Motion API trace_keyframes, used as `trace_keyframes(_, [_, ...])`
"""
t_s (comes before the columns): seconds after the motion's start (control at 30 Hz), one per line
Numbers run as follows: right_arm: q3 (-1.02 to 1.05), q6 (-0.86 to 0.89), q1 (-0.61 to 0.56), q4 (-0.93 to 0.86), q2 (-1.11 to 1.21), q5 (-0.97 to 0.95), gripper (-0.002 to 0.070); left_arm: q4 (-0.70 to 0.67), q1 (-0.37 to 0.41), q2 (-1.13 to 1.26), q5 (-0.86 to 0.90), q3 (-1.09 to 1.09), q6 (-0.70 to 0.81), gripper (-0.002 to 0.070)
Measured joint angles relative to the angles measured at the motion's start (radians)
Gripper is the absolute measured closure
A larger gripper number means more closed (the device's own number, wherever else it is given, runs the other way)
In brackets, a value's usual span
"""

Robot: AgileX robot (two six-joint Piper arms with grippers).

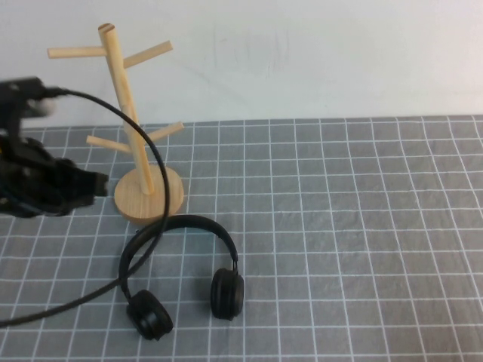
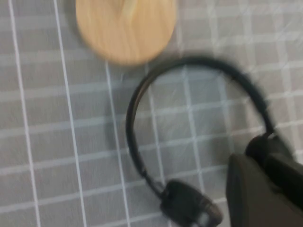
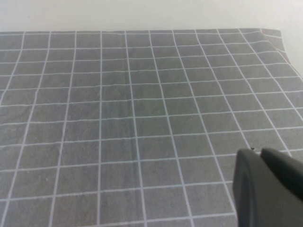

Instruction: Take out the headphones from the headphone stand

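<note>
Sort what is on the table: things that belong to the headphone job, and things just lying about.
Job:
headphones, flat on the cloth
headphone stand, pegs bare
left tool, beside the stand's base

Not the job:
grid cloth
black robot cable
right tool, over bare cloth

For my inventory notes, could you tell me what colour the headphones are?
Black all over; the headphones show best in the high view.

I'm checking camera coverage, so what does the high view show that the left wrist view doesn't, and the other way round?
Only the high view shows the stand's pole and pegs, the wall, the cable and the left gripper at the table's left, off the headphones. Only the left wrist view shows a finger close up. Both show the headphones lying flat on the cloth beside the stand's base. The right gripper appears in neither.
</note>
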Motion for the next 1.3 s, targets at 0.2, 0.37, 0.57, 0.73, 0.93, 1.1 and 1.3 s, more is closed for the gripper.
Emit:
trace_keyframes(0.2, [0.0, 0.0, 0.0, 0.0, 0.0, 0.0, 0.0682, 0.003, 0.0, -0.251, 0.054, 0.0, 0.032, 0.0673])
trace_keyframes(0.37, [0.0, 0.0, 0.0, 0.0, 0.0, 0.0, 0.0682, 0.014, 0.0, -0.486, 0.097, 0.0, 0.042, 0.0675])
trace_keyframes(0.57, [0.0, 0.0, 0.0, 0.0, 0.0, 0.0, 0.0682, 0.081, 0.0, -0.697, 0.167, 0.0, 0.042, 0.0676])
trace_keyframes(0.73, [0.0, 0.0, 0.0, 0.0, 0.0, 0.0, 0.0682, 0.097, 0.0, -0.781, 0.262, 0.0, 0.04, 0.0676])
trace_keyframes(0.93, [0.0, 0.0, 0.0, 0.0, 0.0, 0.0, 0.0682, 0.101, 0.0, -0.801, 0.422, 0.0, 0.037, 0.0676])
trace_keyframes(1.1, [0.0, 0.0, 0.0, 0.0, 0.0, 0.0, 0.0682, 0.103, 0.0, -0.801, 0.475, 0.0, 0.036, 0.0676])
trace_keyframes(1.3, [0.0, 0.0, 0.0, 0.0, 0.0, 0.0, 0.0682, 0.112, 0.0, -0.801, 0.48, 0.002, 0.035, 0.0677])
